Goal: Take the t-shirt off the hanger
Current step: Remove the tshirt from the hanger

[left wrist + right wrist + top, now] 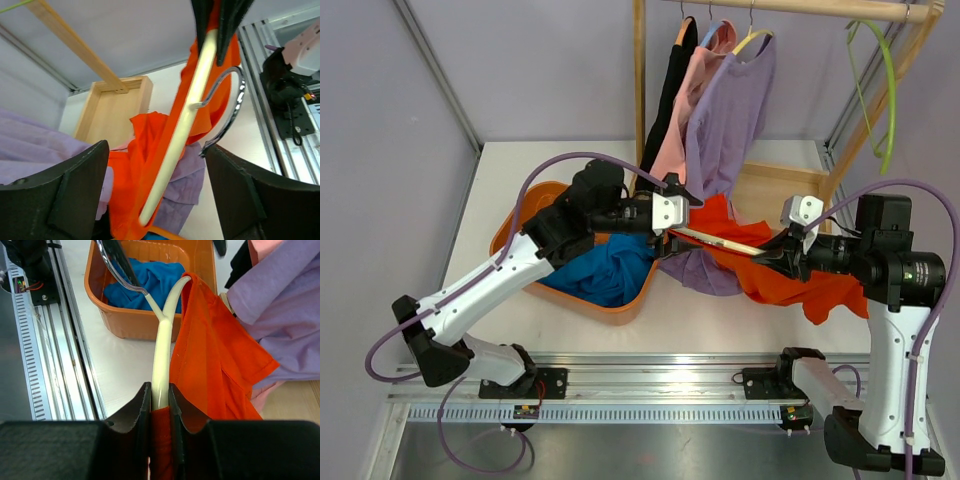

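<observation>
"At the centre of the overhead view, which step are we at?"

"Mid-removal, I'd say. The cream hanger [720,241] is stretched between the 2 arms above the bench [560,160]. The orange t-shirt [790,280] is not yet off it. It trails from the hanger down to the lower right, partly lying over the hem of a purple shirt [740,100] that hangs from the rail."

"What have the right fingers [135,410] got?"

"At the bottom of the right wrist view they're closed tight on 1 arm of the hanger, with a fold of orange cloth pinched in alongside it. The other arm of the hanger still has orange cloth over its tip. It points towards the orange basket [135,322] at the top of that frame."

"And the left fingers [75,190]?"

"Spread wide and holding nothing. In the left wrist view they sit at the lower left and lower right corners. The hanger bar and its metal hook [242,95] run up between them, clear of both."

"So what does the next move call for?"

"My guess is that the left fingers should close on the bare bar near the hook. Then 1 arm steadies the hanger while the cloth is drawn off the covered ends. The right fingers hold bar and shirt together, so they'd probably need to let go and take only the cloth."
</observation>
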Robot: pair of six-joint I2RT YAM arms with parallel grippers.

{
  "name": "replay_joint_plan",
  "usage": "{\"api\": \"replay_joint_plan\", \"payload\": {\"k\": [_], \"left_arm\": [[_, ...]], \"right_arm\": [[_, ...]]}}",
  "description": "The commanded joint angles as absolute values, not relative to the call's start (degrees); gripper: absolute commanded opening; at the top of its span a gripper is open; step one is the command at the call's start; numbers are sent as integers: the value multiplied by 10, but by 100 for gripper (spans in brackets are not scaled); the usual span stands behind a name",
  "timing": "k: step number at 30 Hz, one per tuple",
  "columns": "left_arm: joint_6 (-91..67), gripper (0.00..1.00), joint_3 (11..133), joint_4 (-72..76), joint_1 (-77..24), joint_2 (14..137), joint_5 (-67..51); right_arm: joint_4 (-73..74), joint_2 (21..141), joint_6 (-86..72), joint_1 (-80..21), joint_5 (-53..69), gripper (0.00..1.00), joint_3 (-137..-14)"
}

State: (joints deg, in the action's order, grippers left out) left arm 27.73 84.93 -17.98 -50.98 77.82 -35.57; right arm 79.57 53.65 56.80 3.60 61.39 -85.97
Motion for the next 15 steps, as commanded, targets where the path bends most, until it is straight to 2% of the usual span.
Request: {"api": "replay_joint_plan", "payload": {"k": [1,2,3,10,15], "left_arm": [[294,75,872,-188,-521,787,-373],[293,70,869,-192,-523,787,-374],[292,69,868,-193,-524,787,-374],[302,65,853,-197,-525,787,-344],[304,58,858,-198,-526,802,-337]], "right_arm": [[940,550,580,29,686,0,-900],[939,552,582,29,689,0,-903],[940,553,583,28,694,0,-905],[939,567,584,21,723,0,-911],[939,576,580,14,736,0,-918]]}}
